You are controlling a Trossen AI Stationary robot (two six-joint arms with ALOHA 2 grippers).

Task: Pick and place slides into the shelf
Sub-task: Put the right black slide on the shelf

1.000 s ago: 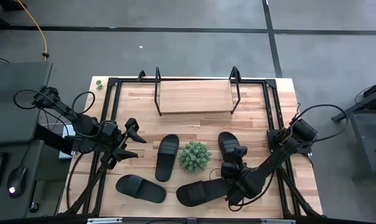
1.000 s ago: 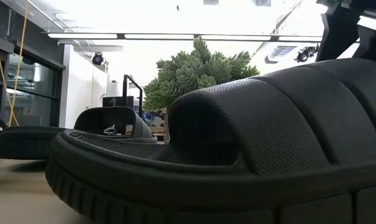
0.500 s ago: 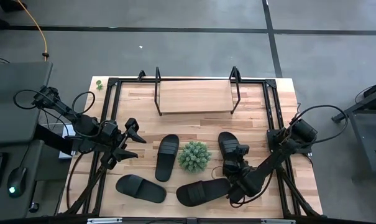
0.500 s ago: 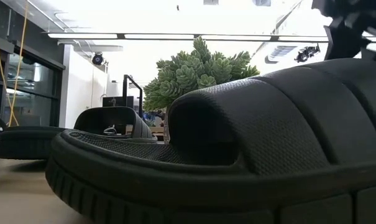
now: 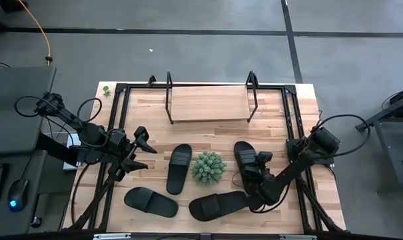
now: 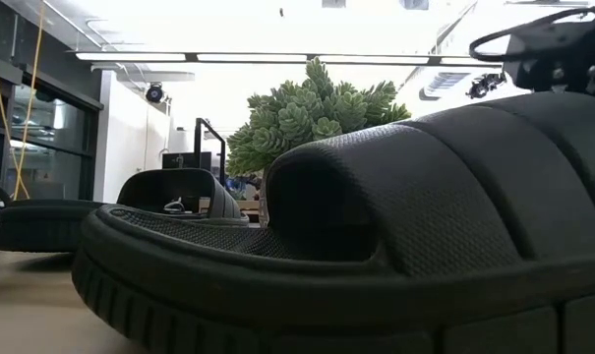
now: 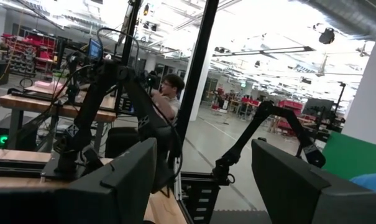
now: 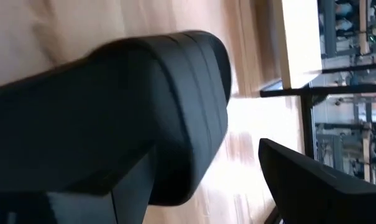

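Four black slides lie on the wooden table: one left of the plant (image 5: 179, 168), one near left (image 5: 150, 201), one near centre (image 5: 218, 205) that fills the low view (image 6: 376, 226), and one at the right (image 5: 243, 155). The shelf (image 5: 210, 103) stands bare at the far edge. My right gripper (image 5: 259, 163) is open at the right slide, whose ribbed strap (image 8: 144, 106) lies between its fingers (image 8: 318, 180). My left gripper (image 5: 141, 148) is open and empty above the table's left part. My right gripper's fingers stand on either side of the right slide's strap (image 8: 175, 124), coming from the table's near right side. The strap hides one finger's inner face, so I cannot tell whether it touches. The slide lies flat on the table.
A round green spiky plant (image 5: 208, 167) stands mid-table between the slides, close to my right gripper. A black metal frame (image 5: 291, 127) runs along the table's edges. The left wrist view shows the room, with a person (image 7: 170, 87) far off.
My right gripper has moved a little down and toward the table's far edge, at the right slide. The slides have stayed where they were.
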